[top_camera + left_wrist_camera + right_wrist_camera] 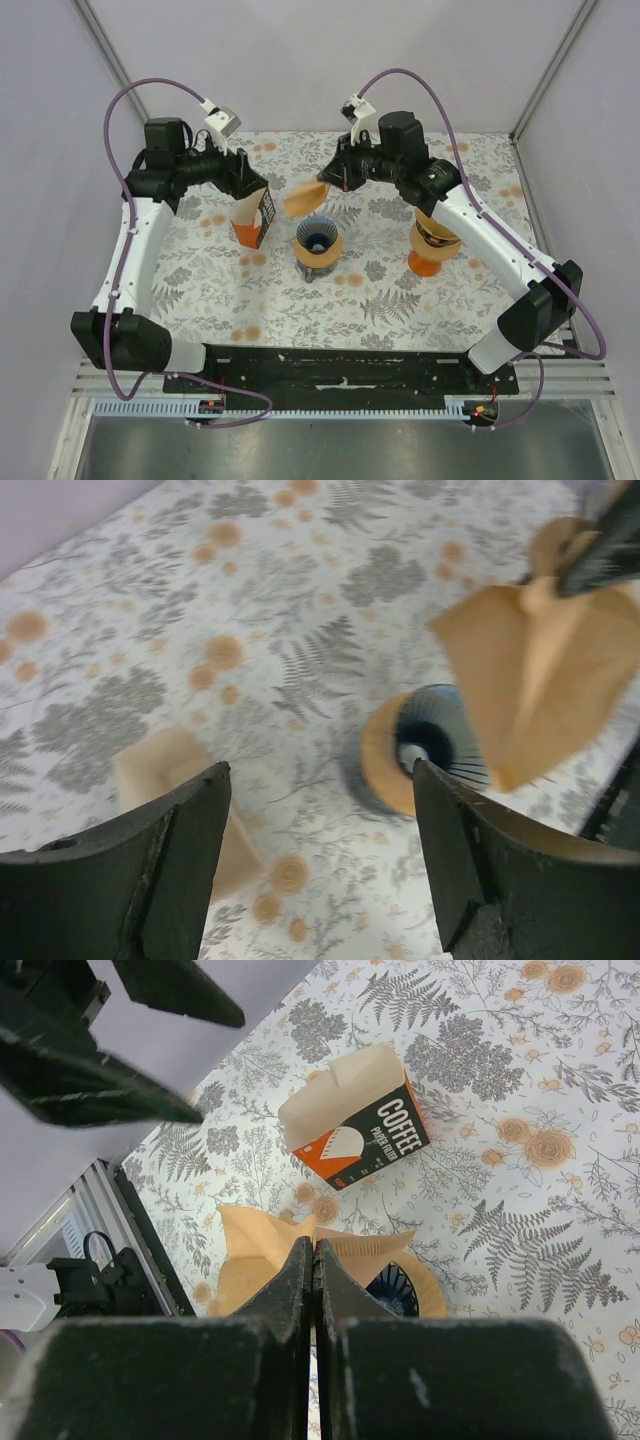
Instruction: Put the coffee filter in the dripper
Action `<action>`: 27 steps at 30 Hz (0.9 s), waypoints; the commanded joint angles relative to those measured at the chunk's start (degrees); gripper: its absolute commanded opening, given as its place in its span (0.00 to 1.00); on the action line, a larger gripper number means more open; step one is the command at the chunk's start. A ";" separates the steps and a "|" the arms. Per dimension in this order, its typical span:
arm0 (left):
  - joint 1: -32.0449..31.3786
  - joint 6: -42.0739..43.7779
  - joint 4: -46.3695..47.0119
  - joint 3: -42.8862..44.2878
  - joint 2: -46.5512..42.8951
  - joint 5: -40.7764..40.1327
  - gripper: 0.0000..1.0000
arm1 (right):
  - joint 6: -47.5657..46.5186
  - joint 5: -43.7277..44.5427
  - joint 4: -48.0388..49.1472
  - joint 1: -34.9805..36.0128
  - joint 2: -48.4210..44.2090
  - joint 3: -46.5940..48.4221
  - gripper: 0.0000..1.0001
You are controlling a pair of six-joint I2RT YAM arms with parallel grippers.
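My right gripper (322, 184) is shut on a tan paper coffee filter (303, 197), holding it in the air just above and left of the dripper (318, 243), a dark ribbed cone with an orange rim standing mid-table. In the right wrist view the filter (262, 1255) hangs from my shut gripper (314, 1248) over the dripper (400, 1292). The left wrist view shows the filter (540, 675) beside the dripper (415, 750). My left gripper (243, 182) is open and empty above the filter box (251, 222); its fingers (170, 855) are wide apart.
The orange and black "COFFEE" filter box (355, 1120) stands left of the dripper with filters sticking out. An orange server or cup (432, 245) stands right of the dripper under my right arm. A floral cloth (400, 290) covers the table.
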 commanded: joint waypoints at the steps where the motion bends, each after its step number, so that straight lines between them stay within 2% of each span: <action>1: -4.23 5.56 -11.94 4.07 -1.19 14.65 0.81 | 0.13 -1.80 0.40 -0.20 -1.60 0.20 0.00; 7: -12.76 5.04 -12.40 5.75 0.56 4.99 0.88 | 1.01 -3.47 0.31 -0.12 -1.07 0.81 0.00; 9: -14.87 4.69 -11.96 5.93 1.44 4.28 0.88 | 1.10 -3.74 0.49 -0.12 -1.24 0.72 0.00; 11: -16.80 4.16 -11.43 5.75 2.06 2.44 0.83 | 1.01 -4.26 0.49 -0.20 -1.33 0.64 0.00; 13: -17.60 2.76 -10.55 5.75 2.59 0.42 0.62 | 0.84 -5.05 0.49 -0.03 -1.24 0.81 0.00; 14: -17.60 1.97 -9.77 5.92 2.85 -0.20 0.44 | 0.75 -5.58 0.40 -0.11 -1.16 0.90 0.00; 16: -17.60 0.21 -8.80 5.93 2.68 -1.43 0.15 | 0.40 -6.29 0.40 -0.12 -0.89 0.99 0.00; 17: -17.60 -0.32 -8.53 6.10 2.59 -1.61 0.05 | 0.22 -6.20 0.40 -0.12 -0.98 0.90 0.00; 19: -17.51 -1.90 -8.09 6.19 2.50 -1.70 0.02 | -0.04 -5.68 0.40 -0.12 -0.80 0.81 0.01; 22: -17.60 -7.51 -6.07 5.58 1.97 -5.02 0.02 | 0.66 -3.75 0.84 -0.12 -0.54 0.81 0.37; 24: -17.69 -11.55 -4.84 5.40 1.89 -9.15 0.02 | 2.15 -1.82 2.15 -0.12 -0.98 -0.15 0.48; 25: -17.78 -12.88 -4.66 5.40 1.80 -11.00 0.02 | 3.37 -0.76 3.64 -0.12 -1.33 -1.29 0.58; 27: -17.86 -14.73 -4.14 5.49 1.71 -12.68 0.02 | 5.31 0.82 7.85 0.06 -2.91 -4.36 0.64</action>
